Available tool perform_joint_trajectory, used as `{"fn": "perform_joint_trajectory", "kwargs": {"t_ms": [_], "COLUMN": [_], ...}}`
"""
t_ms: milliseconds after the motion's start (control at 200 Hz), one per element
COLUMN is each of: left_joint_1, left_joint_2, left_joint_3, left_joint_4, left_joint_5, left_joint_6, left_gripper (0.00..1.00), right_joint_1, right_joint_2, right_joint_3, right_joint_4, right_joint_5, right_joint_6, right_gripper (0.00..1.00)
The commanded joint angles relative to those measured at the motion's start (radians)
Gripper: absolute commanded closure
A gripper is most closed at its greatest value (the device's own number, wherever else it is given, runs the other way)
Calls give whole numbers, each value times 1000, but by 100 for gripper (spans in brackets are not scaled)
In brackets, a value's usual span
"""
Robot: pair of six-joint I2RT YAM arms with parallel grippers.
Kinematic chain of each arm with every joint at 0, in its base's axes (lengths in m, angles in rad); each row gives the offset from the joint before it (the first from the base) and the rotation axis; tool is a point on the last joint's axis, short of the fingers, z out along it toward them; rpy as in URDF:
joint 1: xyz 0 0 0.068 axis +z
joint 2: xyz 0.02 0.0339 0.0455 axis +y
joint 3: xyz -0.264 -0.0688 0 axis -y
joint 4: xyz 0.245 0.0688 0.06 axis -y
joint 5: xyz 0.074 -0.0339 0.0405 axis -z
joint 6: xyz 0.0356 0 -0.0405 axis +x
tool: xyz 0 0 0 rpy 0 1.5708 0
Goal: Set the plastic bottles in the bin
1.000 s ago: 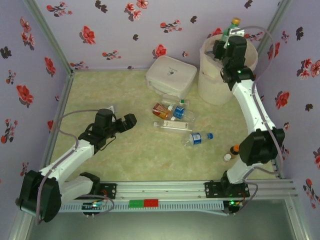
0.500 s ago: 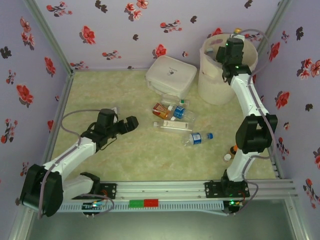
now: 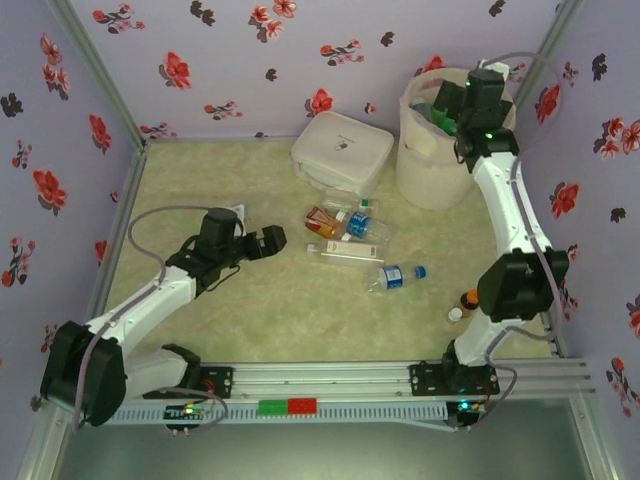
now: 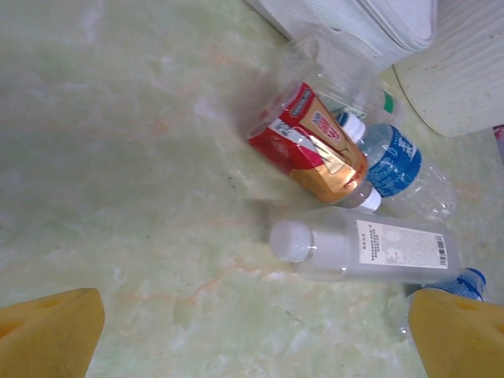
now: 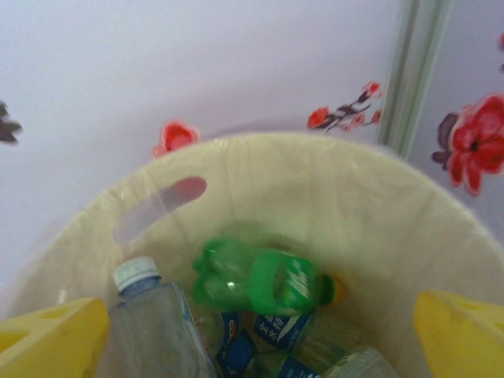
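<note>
Standing over the bin (image 3: 425, 170) at the far right corner of the counter (image 3: 250, 320), the right fingers (image 5: 461, 331) were apart with nothing between them. Inside the bin, the right wrist view showed a green bottle (image 5: 264, 279), blurred, lying on its side with an orange cap end pointing right. A clear bottle with a pale cap (image 5: 150, 315) stood at its left. Blue-labelled bottles (image 5: 276, 331) lay lower down; their number could not be told.

The left fingers (image 4: 47, 335) were also apart and clamped on nothing. They were held low over the counter, left of the loose bottles and touching none of them.

Five bottles were on the counter, near its middle:
- A red-labelled bottle (image 4: 307, 146) lay on its side.
- A blue-labelled bottle (image 4: 394, 161) lay just right of it; whether the two touched could not be told.
- A clear white-capped bottle (image 4: 370, 248) lay on its side just nearer than those two.
- A clear green-capped bottle (image 4: 339, 71) lay just beside the white case (image 4: 370, 20).
- A blue-capped bottle (image 3: 395, 276) lay apart from the group, to the near right.

A small brown bottle (image 3: 468, 298) with an orange cap was at the right edge, near the right arm (image 3: 520, 290).
</note>
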Motion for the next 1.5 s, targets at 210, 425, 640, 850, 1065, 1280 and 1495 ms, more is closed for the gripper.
{"fn": "perform_joint_trajectory", "kwargs": {"t_ms": [210,425,640,850,1065,1280,1495], "left_joint_1": [-39,-45,-45,-45,-45,-44,-44], "left_joint_2": [84,102,93,100,109,97,43], "left_joint_3": [79,80,47,15,-13,-31,-42], "left_joint_4": [30,66,95,99,106,94,66], "left_joint_5": [17,17,17,17,15,-7,-32], "left_joint_6": [42,40,40,39,39,26,18], "left_gripper": [0,0,0,0,0,0,0], "right_joint_1": [173,383,532,624,691,679,604], "right_joint_2": [-279,-450,-502,-571,-611,-598,-535], "right_joint_3": [-204,-452,-607,-812,-1016,-1104,-1116], "right_joint_4": [-52,-82,-314,-398,-403,-233,-153], "right_joint_5": [84,150,195,150,106,83,22], "right_joint_6": [51,106,295,616,904,986,1052], "right_gripper": [0,0,0,0,0,0,0]}}
